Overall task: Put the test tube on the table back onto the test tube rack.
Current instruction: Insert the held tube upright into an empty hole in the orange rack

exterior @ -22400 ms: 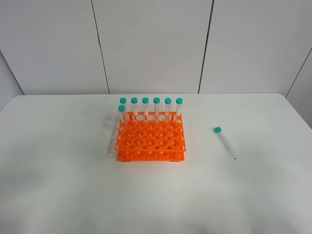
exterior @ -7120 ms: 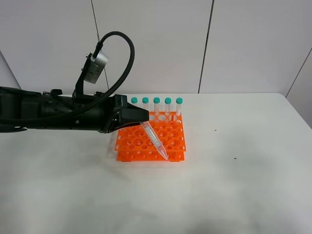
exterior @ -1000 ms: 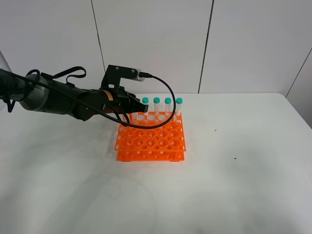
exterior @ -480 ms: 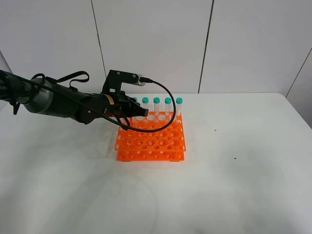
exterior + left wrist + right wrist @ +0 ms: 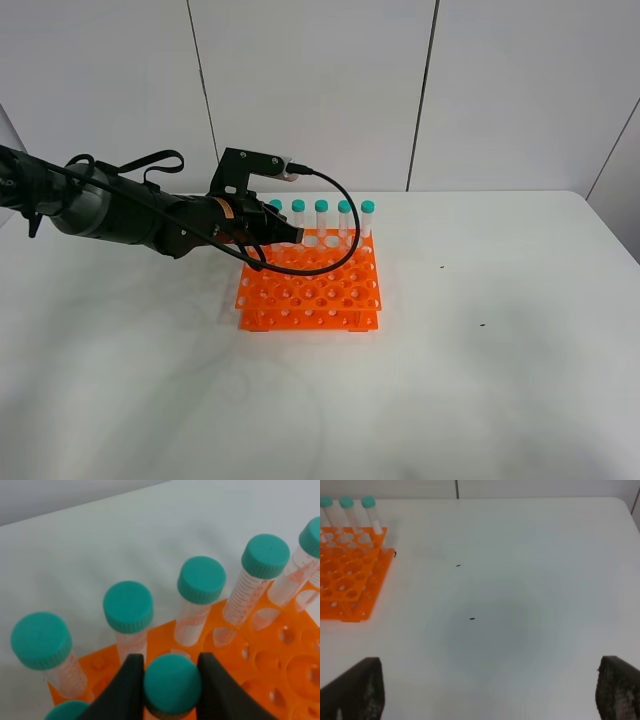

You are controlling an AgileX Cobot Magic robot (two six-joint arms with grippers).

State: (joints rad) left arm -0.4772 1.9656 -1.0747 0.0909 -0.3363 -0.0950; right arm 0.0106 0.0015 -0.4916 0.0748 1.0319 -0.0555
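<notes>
The orange test tube rack (image 5: 310,288) stands mid-table, with several teal-capped tubes (image 5: 321,206) upright in its back row. My left gripper (image 5: 285,233) hangs over the rack's back left corner. In the left wrist view the left gripper (image 5: 171,666) is shut on the teal cap of the test tube (image 5: 172,685), just in front of the back row (image 5: 201,580) over the rack (image 5: 260,655). The tube's body is hidden under its cap. My right gripper (image 5: 492,692) is open and empty over the bare table (image 5: 520,605), away from the rack (image 5: 350,580).
The white table (image 5: 500,360) stretches wide around the rack. A few tiny dark specks (image 5: 472,618) lie on it to the right of the rack. A panelled wall (image 5: 320,90) stands behind the table's far edge.
My left gripper has moved across and down to the rack's back left corner with the tube in it. The right gripper has not moved.
</notes>
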